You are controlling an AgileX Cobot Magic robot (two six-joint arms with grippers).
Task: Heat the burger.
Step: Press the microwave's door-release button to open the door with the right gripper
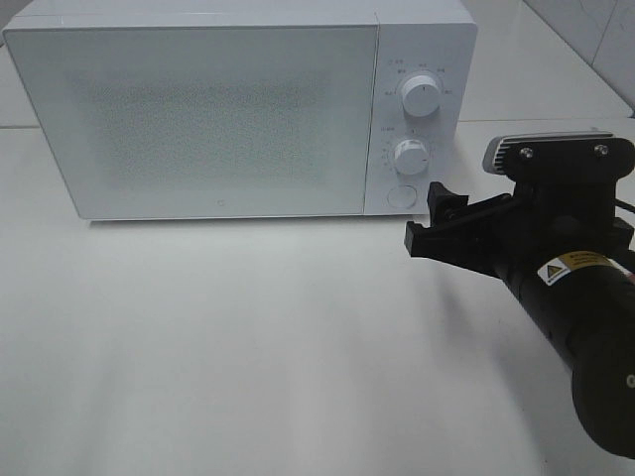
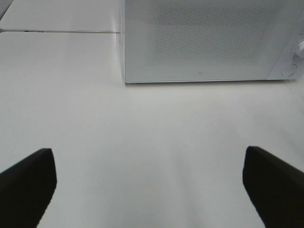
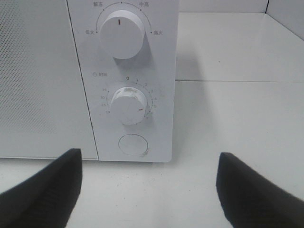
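— Grippers?
— Right gripper (image 1: 429, 220) at 3 o'clock, released, empty, near the microwave's (image 1: 442, 59) round button (image 1: 400, 195); left gripper (image 2: 148, 161) released, empty.
— The burger?
— Cannot tell; the closed frosted door (image 1: 198, 119) at 11 o'clock blocks sight.

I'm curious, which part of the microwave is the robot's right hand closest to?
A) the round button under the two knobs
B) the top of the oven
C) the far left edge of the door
A: the right hand hangs open just in front of the round button, below the lower knob on the microwave.
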